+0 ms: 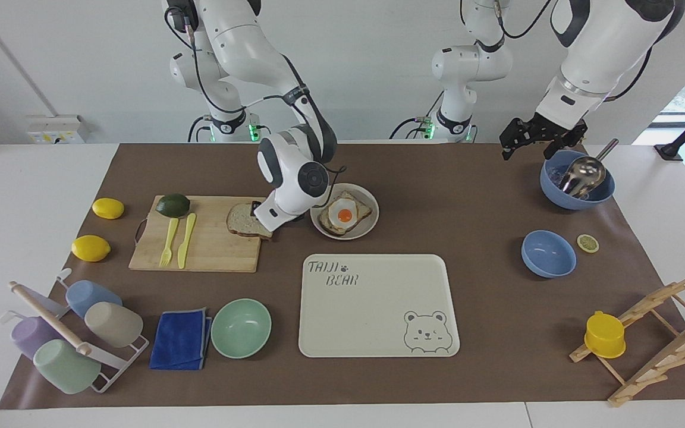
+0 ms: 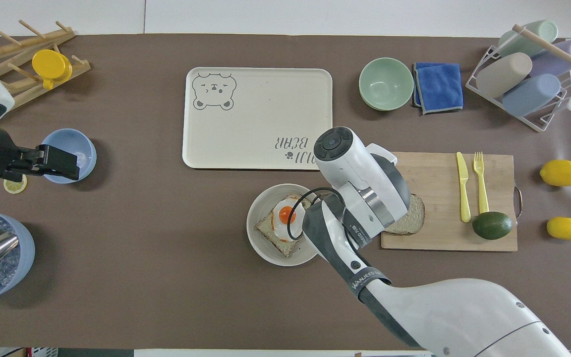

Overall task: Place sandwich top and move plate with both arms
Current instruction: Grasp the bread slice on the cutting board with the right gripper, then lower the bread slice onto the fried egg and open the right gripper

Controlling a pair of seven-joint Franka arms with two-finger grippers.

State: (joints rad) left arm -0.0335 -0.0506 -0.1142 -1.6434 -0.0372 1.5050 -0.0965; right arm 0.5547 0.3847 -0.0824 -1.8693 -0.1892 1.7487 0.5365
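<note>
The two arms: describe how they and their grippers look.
Both arms are white, built of rounded jointed segments with dark grey bands at the joints. The right arm carries a grey cuff lettered WANJEED, a looping black cable beside its wrist and a round dark cap on its end joint. The left gripper is black and angular. The right gripper is mostly hidden under its white wrist housing.

Counts on the table

Two lemons (image 1: pixel 108 208) (image 1: pixel 90 248); one avocado (image 1: pixel 173 205); three bowls, two blue (image 1: pixel 548 254) (image 1: pixel 577 179) and one green (image 1: pixel 241 327); four cups (image 1: pixel 113 324) in the rack; one tray (image 1: pixel 378 305); one plate (image 1: pixel 345 233); two bread slices (image 1: pixel 241 221); two arms (image 1: pixel 241 41).
</note>
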